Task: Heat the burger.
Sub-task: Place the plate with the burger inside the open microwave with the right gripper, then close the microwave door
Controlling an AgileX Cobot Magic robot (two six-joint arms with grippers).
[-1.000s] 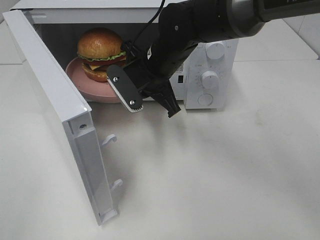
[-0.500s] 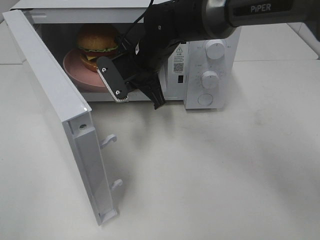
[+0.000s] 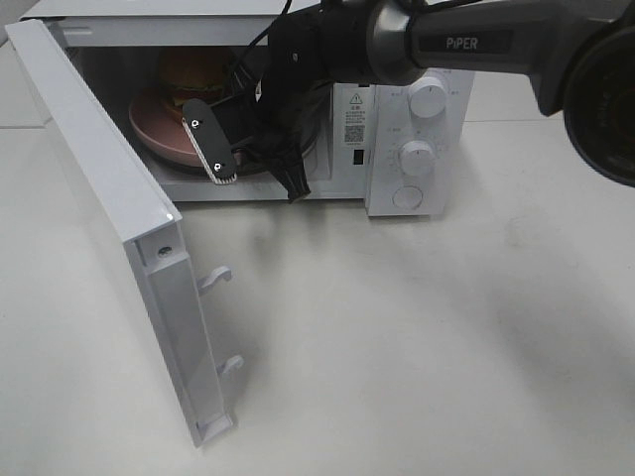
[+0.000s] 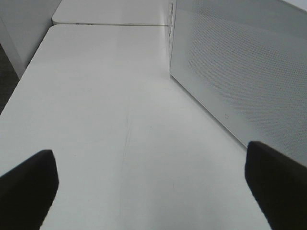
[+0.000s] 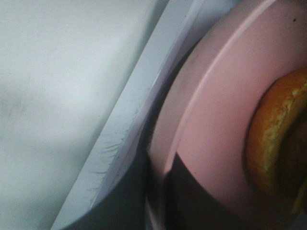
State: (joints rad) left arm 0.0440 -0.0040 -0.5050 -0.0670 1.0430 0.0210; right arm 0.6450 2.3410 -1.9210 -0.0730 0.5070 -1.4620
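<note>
The burger (image 3: 189, 71) sits on a pink round plate (image 3: 154, 134) inside the open white microwave (image 3: 392, 129), dim in its shade. My right gripper (image 3: 258, 183) reaches into the opening and is shut on the plate's near rim, one grey finger (image 3: 208, 147) lying over the plate. In the right wrist view the plate (image 5: 220, 110) fills the right half of the frame, with the bun's edge (image 5: 283, 139) on it and a dark finger (image 5: 192, 201) on the rim. My left gripper (image 4: 153, 187) is open and empty over the bare table, beside the door's outer face.
The microwave door (image 3: 99, 188) stands swung wide open to the left, with two latch hooks (image 3: 216, 278) on its free edge. Its perforated outer panel (image 4: 240, 72) shows in the left wrist view. Control knobs (image 3: 417, 157) are on the microwave's right side.
My right gripper has moved left and deeper into the microwave, carrying the plate and burger further inside. The door has not moved.
</note>
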